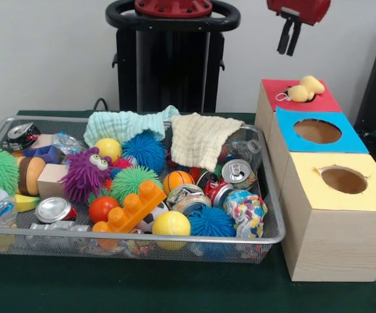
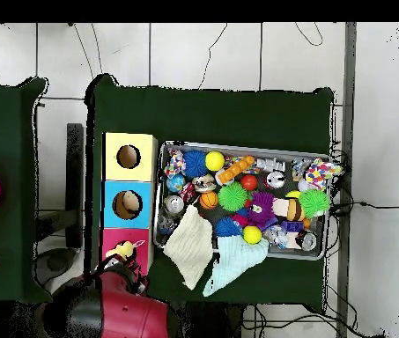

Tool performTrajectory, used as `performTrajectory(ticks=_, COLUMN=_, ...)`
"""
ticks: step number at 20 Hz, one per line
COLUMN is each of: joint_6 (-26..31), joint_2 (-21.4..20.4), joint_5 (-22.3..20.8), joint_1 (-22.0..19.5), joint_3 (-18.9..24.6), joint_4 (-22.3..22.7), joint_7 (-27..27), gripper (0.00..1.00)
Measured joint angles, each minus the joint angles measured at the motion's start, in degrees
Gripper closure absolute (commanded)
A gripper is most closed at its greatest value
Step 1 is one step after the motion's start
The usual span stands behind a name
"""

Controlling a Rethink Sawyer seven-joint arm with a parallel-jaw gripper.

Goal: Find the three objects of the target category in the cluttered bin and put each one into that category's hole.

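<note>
My gripper hangs high at the right, above and a little left of the red-topped box. It is open by a narrow gap and holds nothing. A small yellow plush toy lies on that red top, over its hole; in the overhead view the plush toy sits just beyond my red arm, which hides the gripper. The blue-topped box and the yellow-topped box each show an uncovered round hole. The wire mesh bin to the left is full of clutter.
The bin holds crushed cans, spiky balls, a yellow ball, an orange brick, a purple googly-eyed toy, and two cloths draped over its far rim. The boxes stand in a row beside the bin's right side.
</note>
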Motion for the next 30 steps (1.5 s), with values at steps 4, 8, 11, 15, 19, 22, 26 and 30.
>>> performTrajectory(ticks=4, joint_6=-6.3, joint_2=-0.1, joint_5=1.2, joint_1=-2.5, joint_3=2.0, joint_4=4.0, joint_7=0.0, gripper=1.0)
performTrajectory(ticks=8, joint_6=-13.8, joint_2=0.2, joint_5=2.2, joint_1=-5.6, joint_3=5.6, joint_4=8.6, joint_7=0.0, gripper=1.0)
performTrajectory(ticks=11, joint_6=-16.5, joint_2=0.9, joint_5=2.3, joint_1=-6.2, joint_3=6.5, joint_4=10.0, joint_7=0.0, gripper=1.0)
performTrajectory(ticks=15, joint_6=-18.4, joint_2=3.9, joint_5=2.4, joint_1=-2.8, joint_3=5.0, joint_4=10.9, joint_7=0.0, gripper=1.0)
performTrajectory(ticks=19, joint_6=-18.4, joint_2=7.0, joint_5=2.5, joint_1=2.0, joint_3=3.3, joint_4=10.9, joint_7=0.0, gripper=1.0)
performTrajectory(ticks=22, joint_6=-17.9, joint_2=8.3, joint_5=2.6, joint_1=4.3, joint_3=2.0, joint_4=10.9, joint_7=0.0, gripper=1.0)
performTrajectory(ticks=26, joint_6=-16.0, joint_2=9.6, joint_5=3.1, joint_1=7.3, joint_3=-0.7, joint_4=10.7, joint_7=0.0, gripper=1.0)
performTrajectory(ticks=30, joint_6=-13.5, joint_2=10.2, joint_5=3.2, joint_1=9.2, joint_3=-2.8, joint_4=10.2, joint_7=0.0, gripper=1.0)
